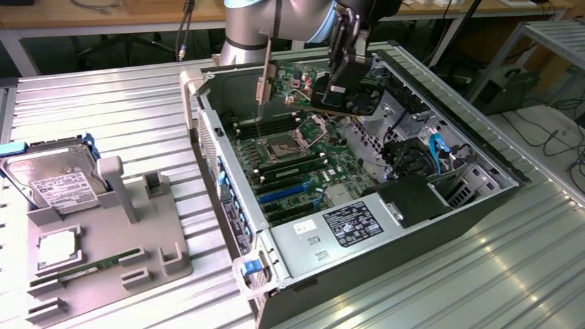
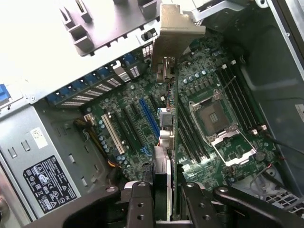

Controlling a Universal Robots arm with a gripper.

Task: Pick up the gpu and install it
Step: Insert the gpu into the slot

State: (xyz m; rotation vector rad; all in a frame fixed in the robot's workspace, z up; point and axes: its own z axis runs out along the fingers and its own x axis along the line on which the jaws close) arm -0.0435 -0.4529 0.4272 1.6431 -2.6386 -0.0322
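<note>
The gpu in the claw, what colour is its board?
The gpu has a green board with a silver bracket; the exterior view shows it best.

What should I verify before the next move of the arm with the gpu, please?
1. gripper shut on the gpu: ok.
2. gpu above the motherboard, not touching it: ok.
3. blue slot empty: ok.
4. gpu edge in line with that slot: cannot tell.
5. bracket at the end toward the rear openings of the case: ok.
</note>
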